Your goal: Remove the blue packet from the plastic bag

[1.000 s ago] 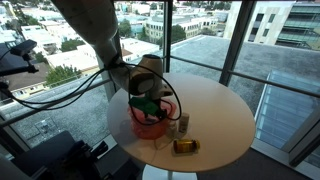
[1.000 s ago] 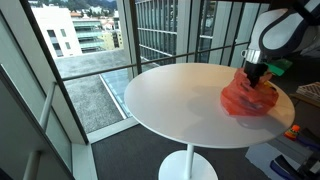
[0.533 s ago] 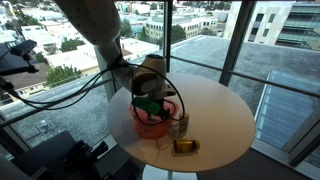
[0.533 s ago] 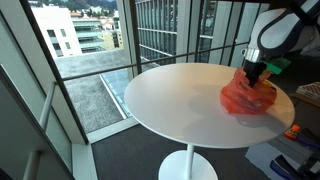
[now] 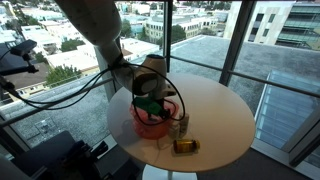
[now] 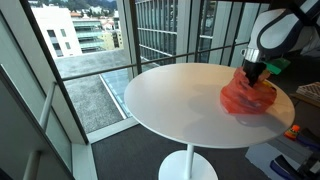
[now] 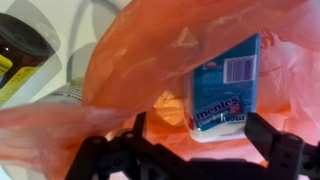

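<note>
we see one orange plastic bag (image 7: pixel 130 60), thin and crumpled, and inside it one blue packet (image 7: pixel 225 85) lying face up with white lettering and a barcode on its face, partly veiled by the film. in the wrist view the gripper (image 7: pixel 200 140) has its two black fingers (image 7: pixel 268 135) spread apart at the mouth of the bag, with the packet in line between them, and we cannot tell whether either finger touches it. in an exterior view three small things sit just beside the bag: two upright jars (image 5: pixel 183 123) and one yellow-brown item (image 5: pixel 185 146) lying flat. everything rests on a round white table (image 6: pixel 170 100) on a single pedestal, set against tall glass windows (image 6: pixel 150 30) that look out on rooftops and city buildings.
</note>
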